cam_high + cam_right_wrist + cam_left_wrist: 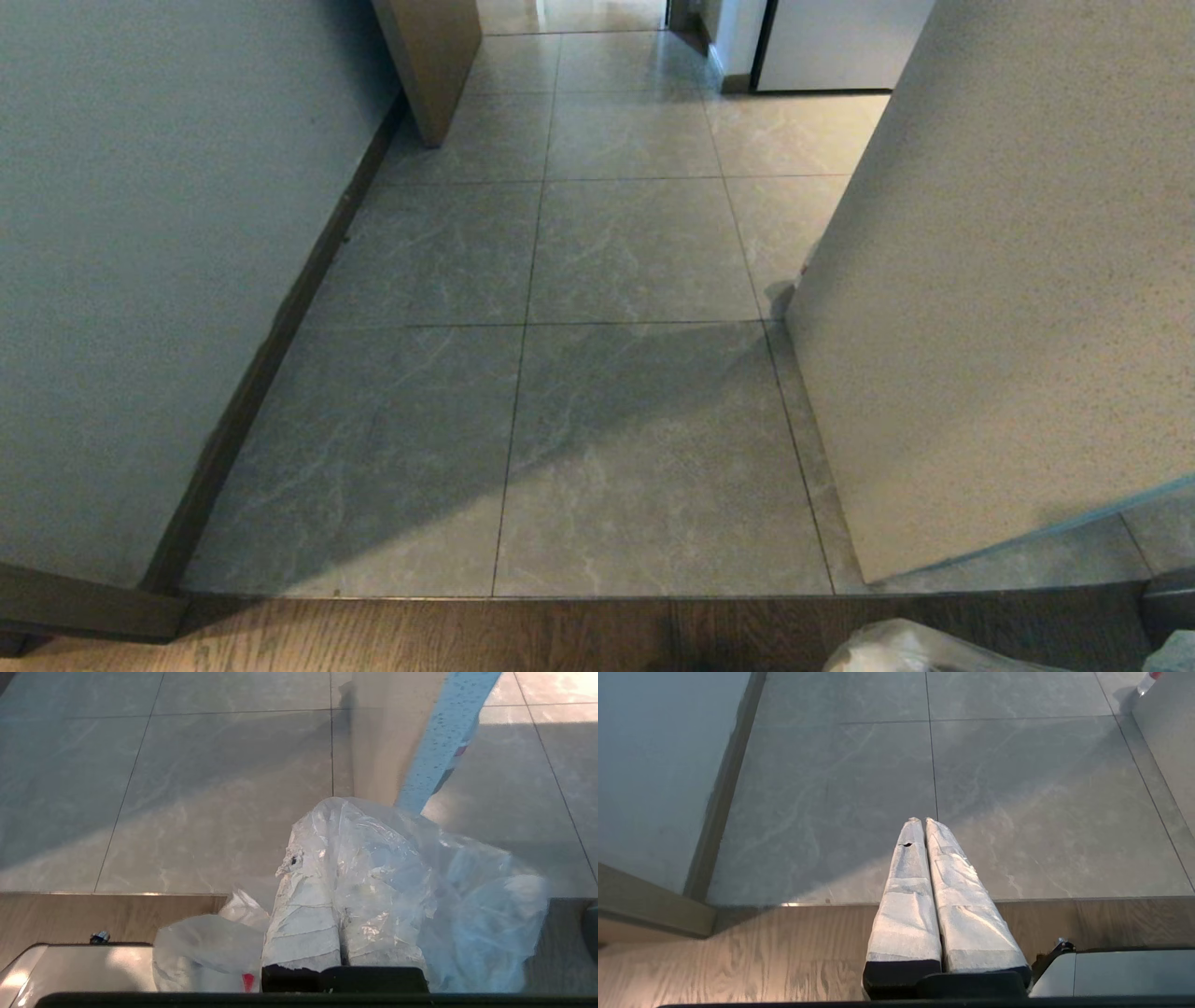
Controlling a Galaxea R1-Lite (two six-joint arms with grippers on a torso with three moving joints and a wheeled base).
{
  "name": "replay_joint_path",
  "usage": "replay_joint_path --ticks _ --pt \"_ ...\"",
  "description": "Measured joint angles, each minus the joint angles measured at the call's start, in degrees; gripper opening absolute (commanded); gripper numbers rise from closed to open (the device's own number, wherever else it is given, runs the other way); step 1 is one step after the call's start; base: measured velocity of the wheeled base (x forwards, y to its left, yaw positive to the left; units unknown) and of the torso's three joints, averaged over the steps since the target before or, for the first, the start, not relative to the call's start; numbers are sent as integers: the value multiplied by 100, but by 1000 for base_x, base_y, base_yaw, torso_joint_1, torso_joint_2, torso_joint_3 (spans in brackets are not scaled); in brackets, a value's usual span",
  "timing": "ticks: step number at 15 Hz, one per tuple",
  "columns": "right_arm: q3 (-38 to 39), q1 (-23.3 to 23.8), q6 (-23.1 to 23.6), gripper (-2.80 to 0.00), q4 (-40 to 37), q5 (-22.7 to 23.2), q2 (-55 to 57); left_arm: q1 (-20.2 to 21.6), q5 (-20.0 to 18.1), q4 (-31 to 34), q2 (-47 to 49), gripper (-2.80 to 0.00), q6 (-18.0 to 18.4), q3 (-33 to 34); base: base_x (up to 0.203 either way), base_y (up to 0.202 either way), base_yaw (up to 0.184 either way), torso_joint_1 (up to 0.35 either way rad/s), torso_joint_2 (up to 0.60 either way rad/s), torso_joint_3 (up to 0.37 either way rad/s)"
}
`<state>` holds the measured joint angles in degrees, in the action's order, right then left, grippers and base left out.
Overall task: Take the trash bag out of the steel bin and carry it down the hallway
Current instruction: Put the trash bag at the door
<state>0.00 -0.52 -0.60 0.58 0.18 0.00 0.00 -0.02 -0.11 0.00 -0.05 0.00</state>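
The clear crinkly trash bag (467, 896) is draped over my right gripper (327, 826), which is shut on its plastic. More of the bag hangs below, with a red bit (248, 981) showing through. In the head view only the bag's top (896, 649) peeks in at the bottom right. My left gripper (924, 820) is shut on nothing, its white-wrapped fingers (906, 896) pressed together above the floor. The hallway (635, 252) of grey marbled tiles stretches ahead. The steel bin is out of view.
I stand on brown wood planks (420, 639) at the tile threshold. A white wall with dark skirting (140, 280) runs along the left. A speckled wall corner (980, 280) juts in on the right, and a small red-capped bottle (1146, 681) stands at its foot.
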Motion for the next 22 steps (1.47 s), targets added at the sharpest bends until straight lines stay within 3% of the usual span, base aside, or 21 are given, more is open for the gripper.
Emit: replay_joint_path --ticks 5,12,22 --pt "0 6 -1 -280 3 0 0 -3 4 7 0 -280 4 0 0 146 2 2 3 4" --pt "0 -5 0 -280 2 -3 0 0 2 9 0 -280 -6 0 0 0 0 0 0 0" --pt "0 1 -2 -280 2 -5 0 0 2 4 0 -280 -6 0 179 0 1 2 1 2"
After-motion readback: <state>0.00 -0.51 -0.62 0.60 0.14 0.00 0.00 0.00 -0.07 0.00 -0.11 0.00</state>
